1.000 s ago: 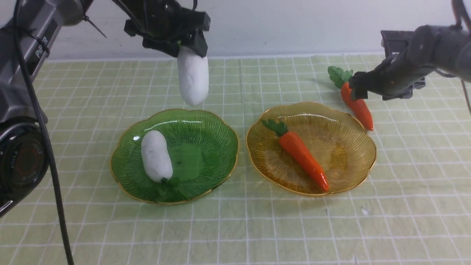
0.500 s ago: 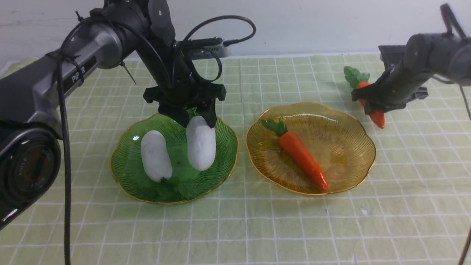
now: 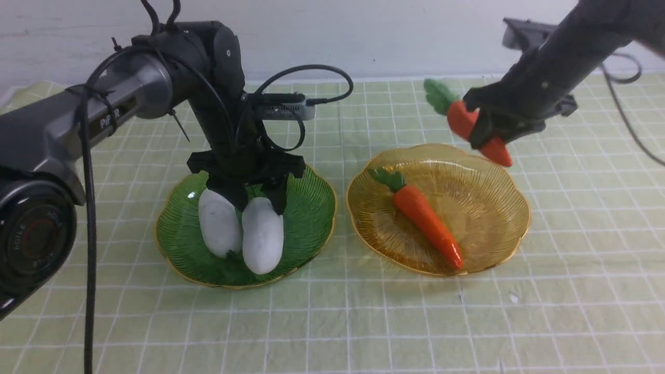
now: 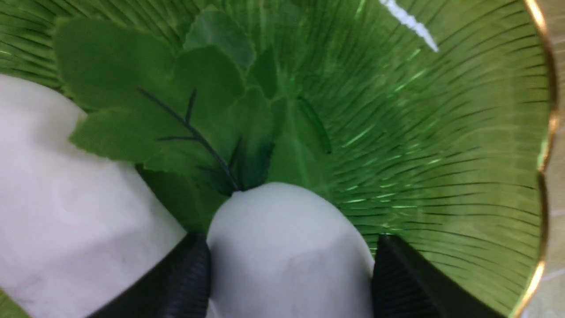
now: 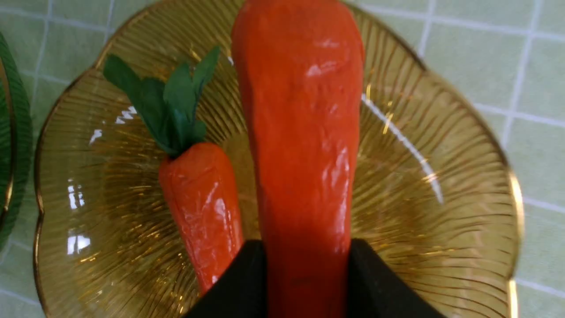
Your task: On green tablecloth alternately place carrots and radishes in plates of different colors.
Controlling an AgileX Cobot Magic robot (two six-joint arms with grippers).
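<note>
Green tablecloth [image 3: 363,322] below pale wall [image 3: 415,31]

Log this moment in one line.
left gripper: shut on radish, in green plate | right gripper: shut on carrot, above amber plate

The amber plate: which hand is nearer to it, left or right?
Right. The right hand, gripping a carrot, hovers just above the amber plate at its far rim. The left hand is down in the green plate beside it, gripping a radish.

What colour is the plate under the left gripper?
Deep green, ribbed, with a gold edge. The plate shows best in the left wrist view.
</note>
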